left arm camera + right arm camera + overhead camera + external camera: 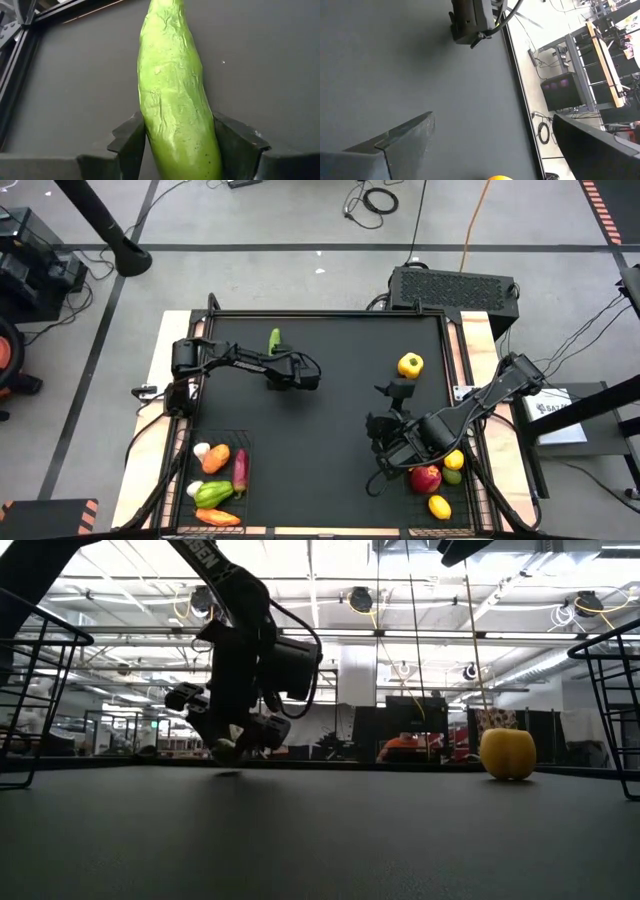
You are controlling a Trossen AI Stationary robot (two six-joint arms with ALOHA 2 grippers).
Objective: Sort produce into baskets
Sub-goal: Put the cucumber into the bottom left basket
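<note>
Clamped on the green cucumber (177,105), the left gripper (275,352) has a finger (131,145) pressed to each side of it, low over the black table (330,430). Well apart from the cucumber sits a yellow pepper (410,364). On the near side of that pepper the right gripper (396,395) hangs spread wide and empty, near the right basket (478,502). The left basket (190,467) holds other produce.

Black table (330,430), matte top. Green cucumber (274,339) lying near the far edge, squeezed between the left gripper's fingers (131,145). Yellow pepper (410,364) sitting loose, just beyond the right fingers (401,390), not touching. Two wire baskets at the near corners, left basket (242,490) and right basket (475,510), both with produce inside.
</note>
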